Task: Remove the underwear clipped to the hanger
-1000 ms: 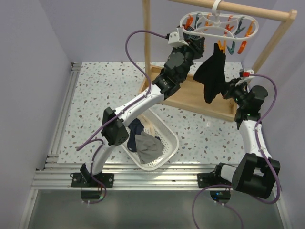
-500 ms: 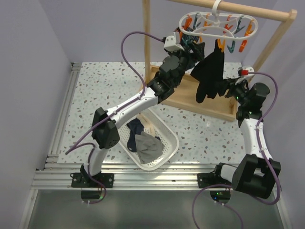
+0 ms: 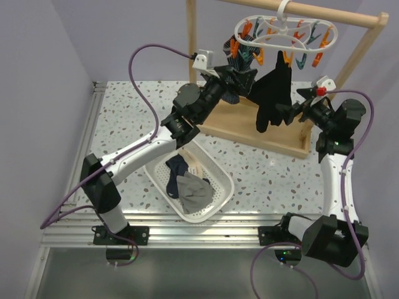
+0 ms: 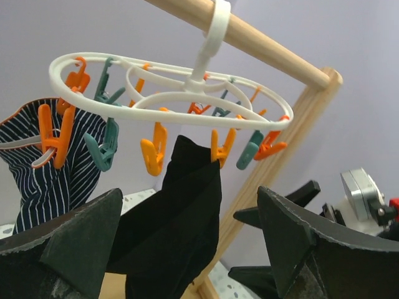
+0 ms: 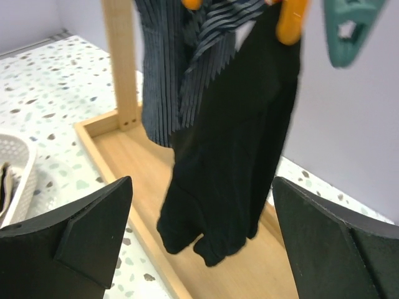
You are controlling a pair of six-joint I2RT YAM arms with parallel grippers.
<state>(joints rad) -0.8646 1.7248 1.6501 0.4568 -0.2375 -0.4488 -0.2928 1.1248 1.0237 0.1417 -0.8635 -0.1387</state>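
Evidently the hanger (image 4: 206, 118) hooks over the wooden rail (image 3: 349, 15) so that its garments dangle free where the arms can reach them. The left gripper (image 3: 240, 78), jaws spread wide, sits just beside the navy-and-white striped underwear (image 4: 75, 180), while the right gripper (image 3: 292, 106), jaws likewise spread and pinching nothing, faces the black underwear (image 3: 273, 93) from the other side, each probably having just let go of its piece, left hanging in the orange clips (image 4: 48, 134). By count, two garments hang clipped, and two more, a navy pair (image 3: 177, 169) and a grey pair (image 3: 193, 190), lie in the single white basket (image 3: 229, 187) on the tabletop (image 3: 124, 124) below.
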